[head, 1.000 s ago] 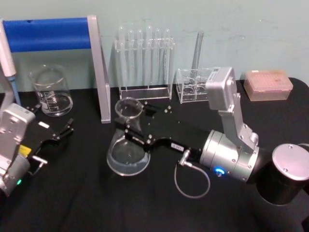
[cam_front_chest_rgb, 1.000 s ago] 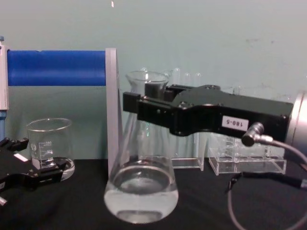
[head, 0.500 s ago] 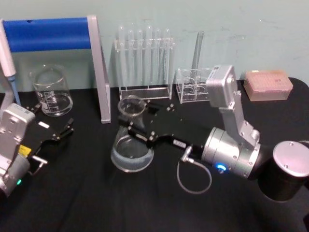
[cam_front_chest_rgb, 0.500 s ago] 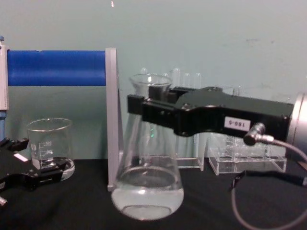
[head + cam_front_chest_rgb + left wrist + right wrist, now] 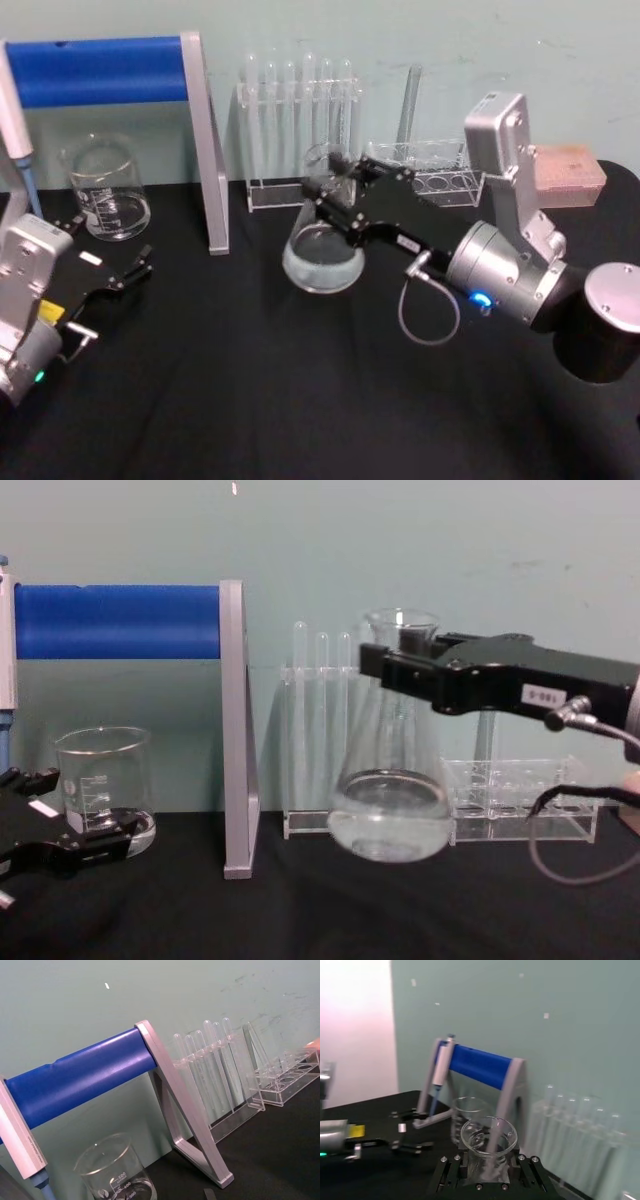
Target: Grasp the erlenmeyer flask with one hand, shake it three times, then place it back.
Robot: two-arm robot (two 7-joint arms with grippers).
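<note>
The erlenmeyer flask [image 5: 322,250] hangs in the right hand [image 5: 335,195], apparently clear of the black tabletop [image 5: 250,380], near the middle and toward the back. Just behind it stands the tall test tube rack [image 5: 300,130], and in the chest view the flask's body covers part of that rack and the left end of a low clear rack [image 5: 520,800] beside it. To its left, apart from it, rises the grey leg of a stand carrying a blue bar [image 5: 100,70], with a glass beaker [image 5: 105,190] farther left under the bar. A pale pink box [image 5: 570,170] sits at the far right behind the right arm, and a grey cable [image 5: 420,310] loops down from the hand's rear. The right hand's jaws are pinched on the flask's narrow neck just under the flared rim. The flask is clear glass, its wide rounded base holding a shallow layer of clear liquid. The left hand [image 5: 110,275] rests low at the left edge in front of the beaker, its fingers spread around nothing.
</note>
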